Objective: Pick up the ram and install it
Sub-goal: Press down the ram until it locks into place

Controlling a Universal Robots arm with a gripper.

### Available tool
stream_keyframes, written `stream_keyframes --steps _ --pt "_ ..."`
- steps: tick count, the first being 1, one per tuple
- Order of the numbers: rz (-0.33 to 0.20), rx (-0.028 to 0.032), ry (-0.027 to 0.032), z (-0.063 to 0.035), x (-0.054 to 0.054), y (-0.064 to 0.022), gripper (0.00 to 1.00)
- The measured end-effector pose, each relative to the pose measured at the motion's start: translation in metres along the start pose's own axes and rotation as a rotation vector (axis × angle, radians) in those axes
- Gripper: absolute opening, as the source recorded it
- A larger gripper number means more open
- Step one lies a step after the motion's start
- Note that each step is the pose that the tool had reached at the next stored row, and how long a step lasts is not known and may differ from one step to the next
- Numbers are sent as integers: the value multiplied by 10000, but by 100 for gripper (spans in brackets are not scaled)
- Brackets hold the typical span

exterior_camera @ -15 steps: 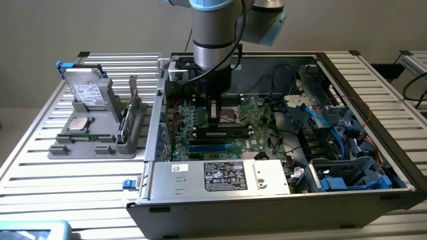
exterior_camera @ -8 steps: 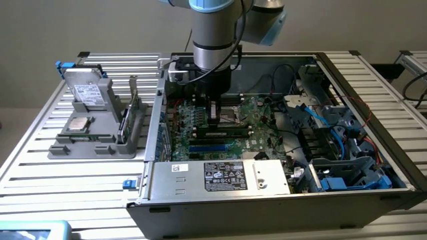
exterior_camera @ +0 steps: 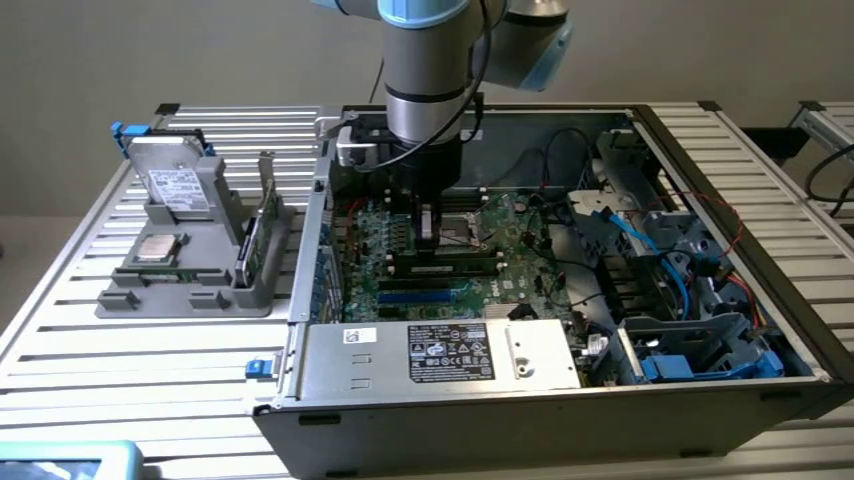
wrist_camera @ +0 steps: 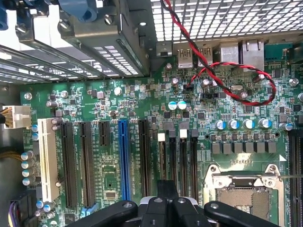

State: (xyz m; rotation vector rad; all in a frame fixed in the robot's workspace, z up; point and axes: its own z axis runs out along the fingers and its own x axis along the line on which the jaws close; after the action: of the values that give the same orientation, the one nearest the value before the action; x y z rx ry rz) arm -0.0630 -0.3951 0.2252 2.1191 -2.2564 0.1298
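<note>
On the exterior view's left, a grey holder (exterior_camera: 200, 275) sits on the slatted surface (exterior_camera: 80, 340). It carries a drive (exterior_camera: 174, 185) standing upright at the back, a small square chip (exterior_camera: 158, 247) lying flat, and a green card (exterior_camera: 267, 225) standing on edge in a slot. Just right of it stands the open computer case (exterior_camera: 561, 400), with the motherboard (exterior_camera: 441, 260) on its floor, a labelled metal box (exterior_camera: 441, 355) along the near wall, and blue cables (exterior_camera: 667, 260) toward the right. The arm (exterior_camera: 427, 70) reaches straight down into the case, its gripper (exterior_camera: 427, 235) over the board's middle, jaws closed narrow. Just below them lies the ram (exterior_camera: 447, 268), a dark stick lying in the slots. The wrist view adds what the case walls hide: long black slots (wrist_camera: 142, 156), one blue slot (wrist_camera: 124, 158), a white slot (wrist_camera: 47, 158), the bare processor socket (wrist_camera: 246, 194) and a red-and-black twisted wire (wrist_camera: 222, 75).
</note>
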Motion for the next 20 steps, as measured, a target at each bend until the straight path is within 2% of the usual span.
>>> stream_keyframes --steps 4,7,9,15,20 --pt "-1 9 0 8 -1 0 11" --pt "-1 24 -23 -21 -2 -13 11" --pt "0 12 -5 -60 1 -57 11" --pt "0 12 -5 -111 -3 -208 11" --pt "0 12 -5 -123 -5 -270 11"
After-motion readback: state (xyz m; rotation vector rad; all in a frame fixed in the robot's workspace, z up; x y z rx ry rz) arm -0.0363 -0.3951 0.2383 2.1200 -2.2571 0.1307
